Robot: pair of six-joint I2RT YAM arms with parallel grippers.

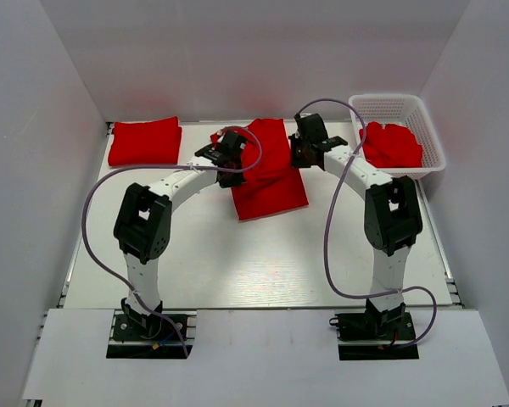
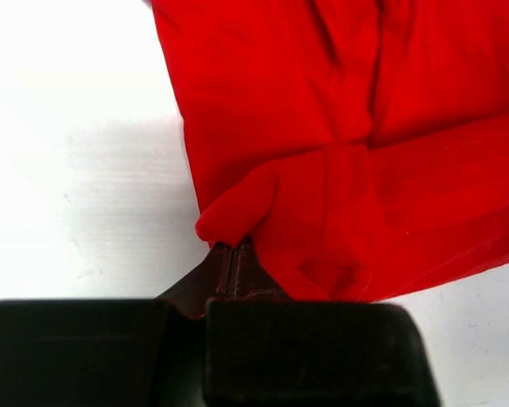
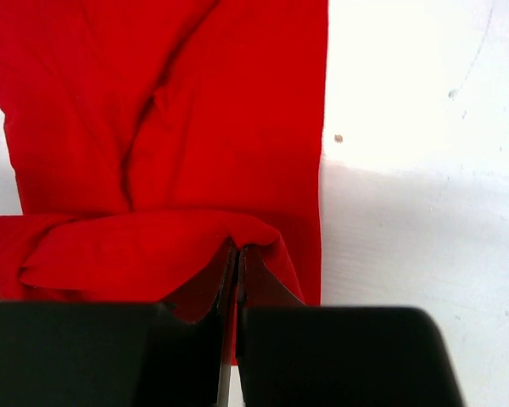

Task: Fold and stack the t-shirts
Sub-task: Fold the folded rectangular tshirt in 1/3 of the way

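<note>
Both side edges of the t-shirt point(image 1: 271, 191) I hold pinched, left gripper point(image 2: 233, 251) and right gripper point(image 3: 237, 251); length seemingly runs toward the near edge.

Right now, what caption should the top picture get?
Left gripper and right gripper pinch a soft red t-shirt between a folded red t-shirt and a white lattice basket.

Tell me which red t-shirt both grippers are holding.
The middle t-shirt, spread between the arms: the left gripper and right gripper both pinch its cloth. The folded t-shirt at far left and the heap in the basket lie untouched.
</note>
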